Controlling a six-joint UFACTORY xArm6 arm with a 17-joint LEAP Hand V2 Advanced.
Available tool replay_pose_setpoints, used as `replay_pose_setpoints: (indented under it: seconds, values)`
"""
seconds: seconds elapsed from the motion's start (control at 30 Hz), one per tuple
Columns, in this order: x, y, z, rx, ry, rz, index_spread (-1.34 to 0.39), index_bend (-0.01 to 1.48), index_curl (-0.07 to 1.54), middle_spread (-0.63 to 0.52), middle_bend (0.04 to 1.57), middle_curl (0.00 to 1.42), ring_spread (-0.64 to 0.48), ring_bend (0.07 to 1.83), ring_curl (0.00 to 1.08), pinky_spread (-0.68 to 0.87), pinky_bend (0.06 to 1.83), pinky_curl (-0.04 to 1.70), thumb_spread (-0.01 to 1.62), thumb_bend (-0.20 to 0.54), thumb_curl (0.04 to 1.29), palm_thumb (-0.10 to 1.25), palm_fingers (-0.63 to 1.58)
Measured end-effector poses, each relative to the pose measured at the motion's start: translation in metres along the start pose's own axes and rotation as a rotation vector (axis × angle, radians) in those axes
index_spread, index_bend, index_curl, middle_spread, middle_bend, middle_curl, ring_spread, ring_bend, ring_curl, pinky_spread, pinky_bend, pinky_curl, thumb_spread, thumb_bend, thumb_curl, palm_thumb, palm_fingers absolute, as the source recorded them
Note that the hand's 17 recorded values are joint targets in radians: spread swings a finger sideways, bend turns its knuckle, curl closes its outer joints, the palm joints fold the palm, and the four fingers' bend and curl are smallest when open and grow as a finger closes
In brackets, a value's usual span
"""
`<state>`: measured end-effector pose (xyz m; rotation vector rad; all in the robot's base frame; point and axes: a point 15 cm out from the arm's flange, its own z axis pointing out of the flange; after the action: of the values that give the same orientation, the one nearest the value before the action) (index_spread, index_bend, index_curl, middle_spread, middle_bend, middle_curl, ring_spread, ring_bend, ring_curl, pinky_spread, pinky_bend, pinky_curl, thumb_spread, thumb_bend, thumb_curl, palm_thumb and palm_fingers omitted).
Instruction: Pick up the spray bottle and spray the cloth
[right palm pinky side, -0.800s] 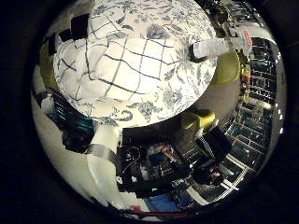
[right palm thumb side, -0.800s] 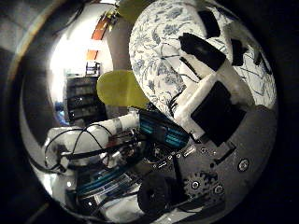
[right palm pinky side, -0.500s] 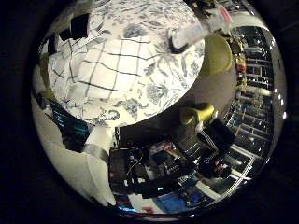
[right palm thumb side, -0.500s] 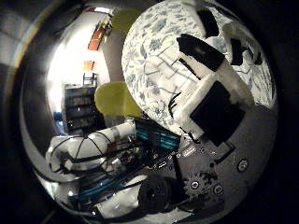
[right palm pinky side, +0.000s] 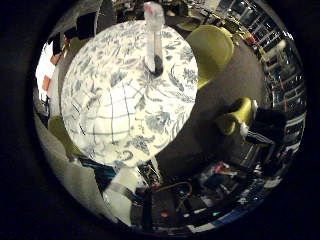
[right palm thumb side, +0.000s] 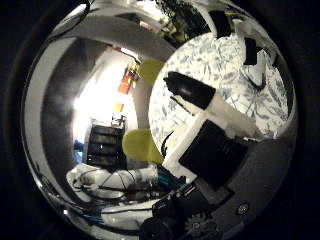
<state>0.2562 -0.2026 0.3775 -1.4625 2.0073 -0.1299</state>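
Dim room with strong fisheye bending at the rims; a blown-out bright doorway glares, everything slightly soft.

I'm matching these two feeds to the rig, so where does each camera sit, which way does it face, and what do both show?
Little finger side palm view: on the palm, looking down at the round table, with the spray bottle upright and the checked cloth flat on it; the hand's black finger pads show at the upper left edge.
Thumb side palm view: on the palm, looking past the hand, whose fingers reach across the table, toward the room.
Shared: the flowered table and yellow chairs.
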Motion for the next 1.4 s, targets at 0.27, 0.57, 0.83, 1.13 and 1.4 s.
replay_pose_setpoints:
  seconds: [0.27, 0.57, 0.83, 1.13, 1.4]
  values:
    - [0.057, -0.001, -0.019, 0.221, -0.145, 0.17, -0.27, 0.17, 0.55, -0.12, 0.68, 0.58, -0.14, 0.93, 0.49, -0.19, 0.55, 0.94, 1.11, -0.021, 0.36, 0.64, 0.29]
    - [0.143, 0.028, -0.008, 0.379, -0.271, 0.317, -0.18, 0.17, 0.43, 0.03, 0.57, 0.5, 0.03, 0.77, 0.43, 0.1, 0.52, 0.84, 1.1, -0.022, 0.38, 0.66, 0.11]
    - [0.197, 0.074, 0.041, 0.434, -0.429, 0.437, -0.16, 0.15, 0.35, 0.17, 0.39, 0.39, 0.18, 0.56, 0.34, 0.36, 0.45, 0.64, 1.09, -0.024, 0.37, 0.65, 0.0]
    - [0.199, 0.075, 0.081, 0.429, -0.52, 0.448, -0.23, 0.14, 0.27, 0.19, 0.32, 0.34, 0.22, 0.47, 0.29, 0.38, 0.46, 0.49, 1.07, -0.025, 0.35, 0.63, 0.01]
    - [0.187, 0.037, 0.109, 0.448, -0.578, 0.436, -0.19, 0.15, 0.26, 0.19, 0.28, 0.33, 0.22, 0.44, 0.27, 0.37, 0.47, 0.41, 1.06, -0.022, 0.35, 0.64, 0.05]
